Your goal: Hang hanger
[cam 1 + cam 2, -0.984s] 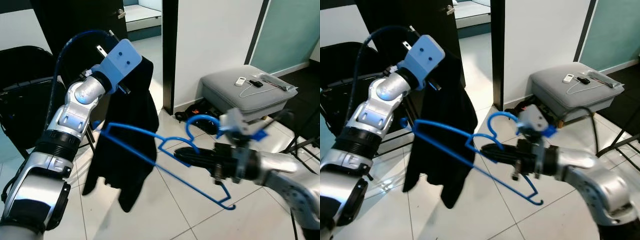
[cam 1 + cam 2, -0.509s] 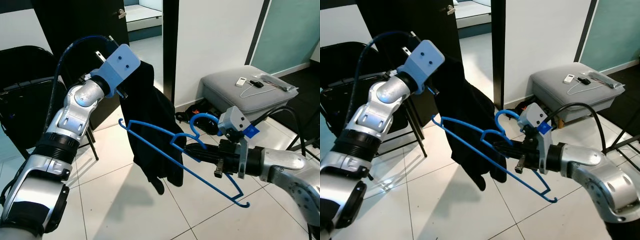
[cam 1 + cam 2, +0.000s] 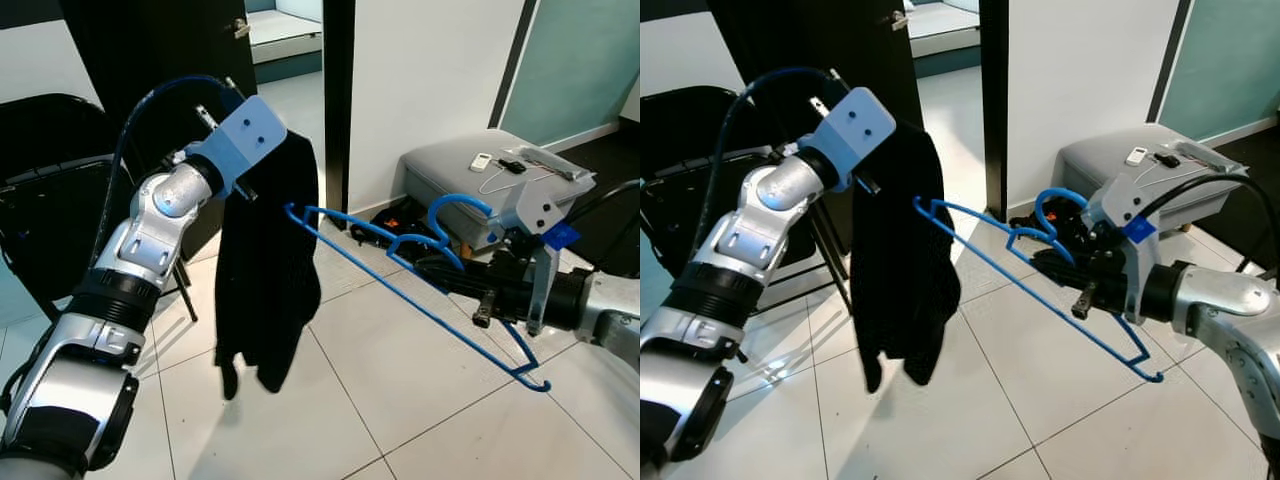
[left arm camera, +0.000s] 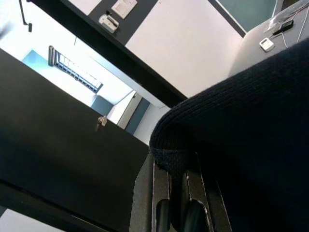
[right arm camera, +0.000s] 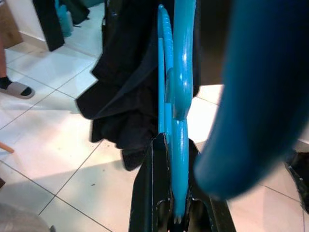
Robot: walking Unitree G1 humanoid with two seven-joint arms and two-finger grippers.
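- Head views: the left gripper (image 3: 262,170) is raised high at the robot's left, its fingers pinched on the top fold of a dark knitted garment (image 3: 268,270), which hangs straight down above the white tiled floor (image 3: 350,400).
- The right gripper (image 3: 1060,262) reaches in from the right at mid height, clamped on the neck of a blue plastic hanger (image 3: 400,275). The hanger lies tilted, its hook up by the gripper, one shoulder tip just beside the garment's upper edge, the other tip lower in mid-air at the right.
- Behind stand a black folding chair (image 3: 40,200) at the left, a dark door (image 3: 160,50), and a grey padded stool (image 3: 480,180) with small items and a thin cable on top.
- Left wrist view: the black fingers (image 4: 164,193) are closed narrowly on a rolled edge of the dark knit (image 4: 241,135); the stool top and a dark door frame lie beyond.
- Right wrist view: the black fingers (image 5: 149,188) squeeze the hanger (image 5: 176,96) edge-on, with the garment (image 5: 120,96) hanging ahead over the tiles. A sandalled foot (image 5: 14,87) of a person stands at the frame's edge.
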